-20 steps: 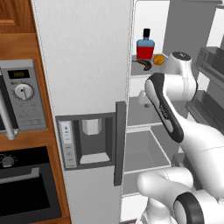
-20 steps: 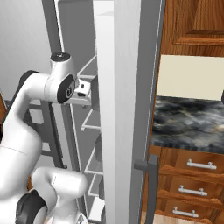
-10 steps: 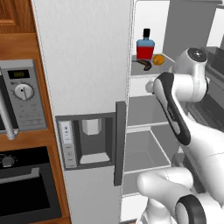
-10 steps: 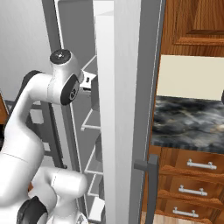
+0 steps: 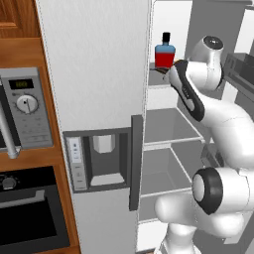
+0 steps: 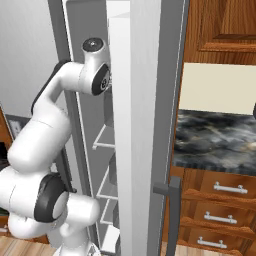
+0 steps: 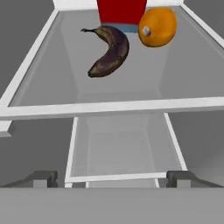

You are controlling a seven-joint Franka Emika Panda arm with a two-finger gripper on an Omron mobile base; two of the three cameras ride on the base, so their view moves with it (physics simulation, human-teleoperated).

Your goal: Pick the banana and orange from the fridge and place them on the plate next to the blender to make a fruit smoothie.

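Note:
In the hand view a dark brown banana [image 7: 109, 50] lies on a pale fridge shelf [image 7: 109, 106], curved, with the orange [image 7: 157, 26] just to its right. Both sit in front of a red-and-blue bottle [image 7: 121, 13]. My gripper [image 7: 111, 179] is open, its fingertips [image 7: 43, 178] far apart, nothing between them, short of the shelf's front edge and higher than it. In the left base view my arm reaches into the open fridge [image 5: 94, 74] at the bottle's [image 5: 164, 52] shelf and covers the fruit. The plate and the blender are out of view.
The fridge's closed door with the grey dispenser panel [image 5: 101, 158] stands left of the arm. A silver microwave [image 5: 25, 109] and a dark oven [image 5: 25, 213] lie further left. In the right base view the open door's edge [image 6: 132, 125] rises right beside the arm, and a marble counter [image 6: 215, 140] lies to the right.
The arm has risen and pushed further in toward the upper shelf, now covering the orange in the left base view. The gripper has stayed open.

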